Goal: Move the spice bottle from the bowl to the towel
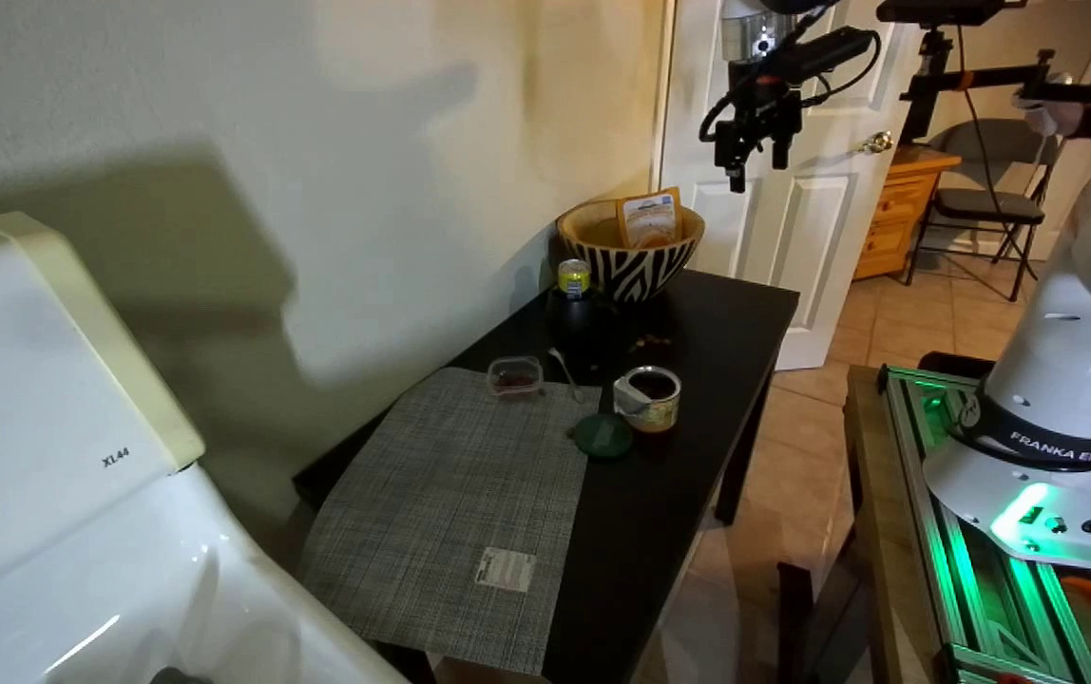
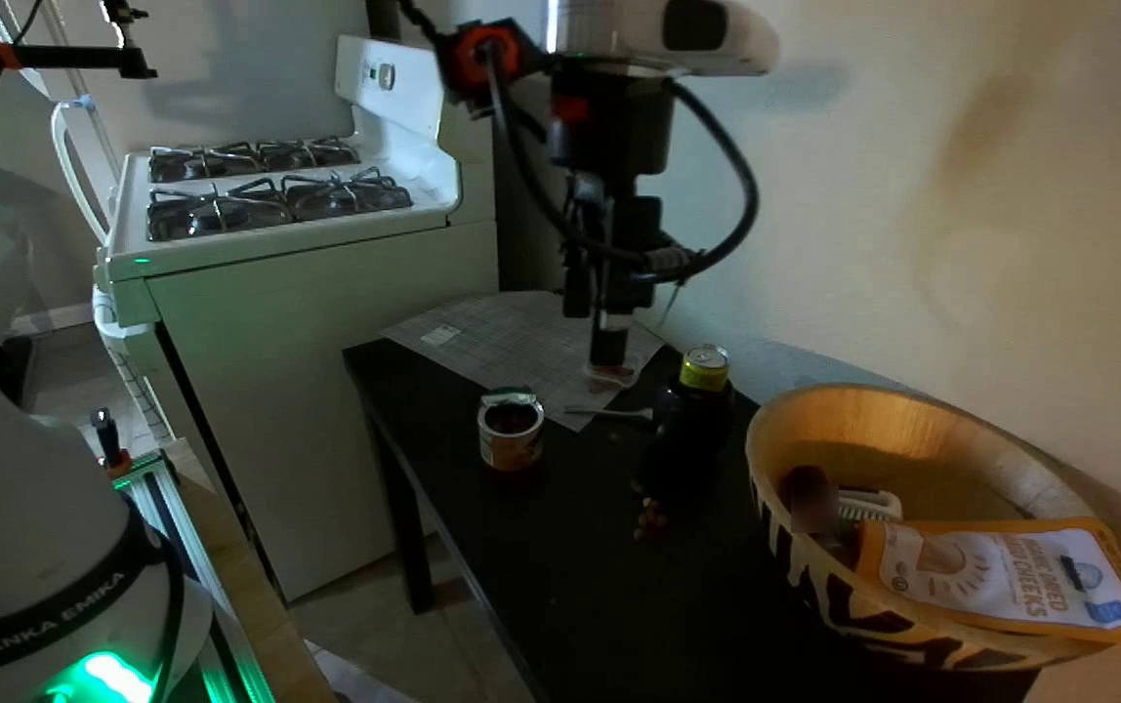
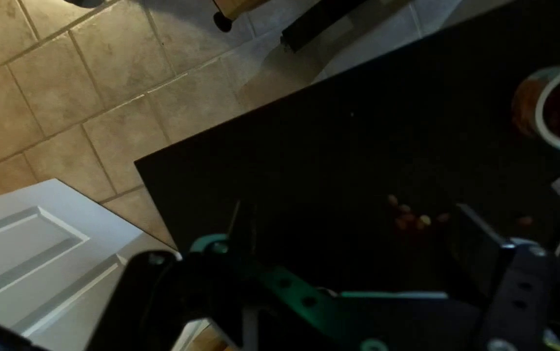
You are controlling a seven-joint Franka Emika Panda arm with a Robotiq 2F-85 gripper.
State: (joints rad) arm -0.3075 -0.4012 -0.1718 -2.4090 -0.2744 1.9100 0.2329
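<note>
Evidently the task is only at its start: what I take to be the spice bottle [image 2: 803, 486], dark reddish-brown and partly blurred, is inside the bowl [image 2: 902, 430], close to its wall. The gripper [image 1: 758, 170] hangs high, well apart from the bowl, and in the wrist view its two fingers stand wide of each other with nothing between them. So the reach, the grasp, the lift out and the setting down on the grey towel [image 1: 450, 484] all seem left to do. Sharing the bowl are an orange-and-white pouch [image 2: 1010, 576], sticking up past the rim, and a white ribbed piece [image 2: 868, 505] just beside the bottle, perhaps its cap, though I cannot tell. On the black table [image 1: 641, 513], a white-rimmed cup [image 1: 660, 413] holds something that looks dark red in the wrist view. A clear tub [image 1: 514, 375] at the towel's edge has some reddish stuff in its bottom. A yellow-green can [image 1: 574, 277] tops a dark vessel [image 1: 576, 325], whether resting on it or set into it I cannot tell.
</note>
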